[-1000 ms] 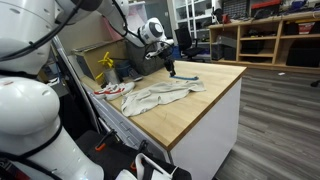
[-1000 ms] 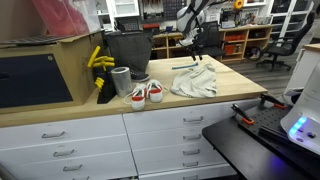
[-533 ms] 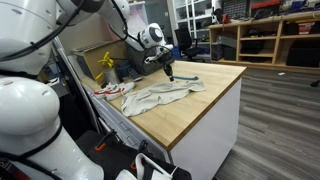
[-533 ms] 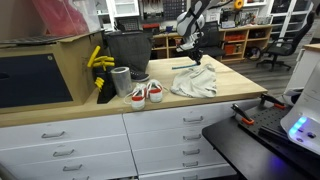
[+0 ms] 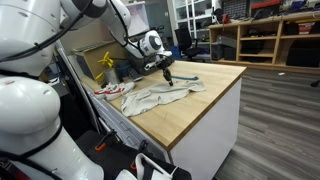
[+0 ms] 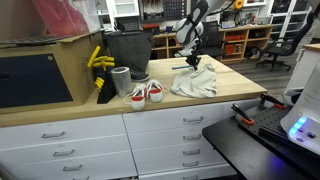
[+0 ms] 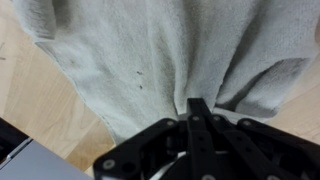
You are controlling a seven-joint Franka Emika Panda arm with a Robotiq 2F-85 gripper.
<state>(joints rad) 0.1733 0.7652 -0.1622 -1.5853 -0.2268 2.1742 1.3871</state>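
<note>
A pale grey cloth (image 5: 160, 95) (image 6: 195, 83) lies crumpled on the wooden counter (image 5: 205, 105) (image 6: 242, 86). My gripper (image 5: 168, 73) (image 6: 192, 62) is down at the cloth's far edge. In the wrist view the black gripper (image 7: 197, 103) has its fingers pressed together, and the cloth (image 7: 150, 50) bunches into folds that run to the fingertips. The pinched fabric itself is hidden between the fingers.
A pair of red-and-white shoes (image 6: 146, 93) (image 5: 112, 91) sits beside the cloth. Behind them stand a grey cup (image 6: 121, 80), a black bin (image 6: 127, 50) and a yellow object (image 6: 98, 60) (image 5: 106, 62). The counter drops off at its edge beside the cloth (image 5: 235, 80).
The gripper has come down onto the cloth's far edge and its fingers have closed from open to shut. The cloth and shoes lie where they were.
</note>
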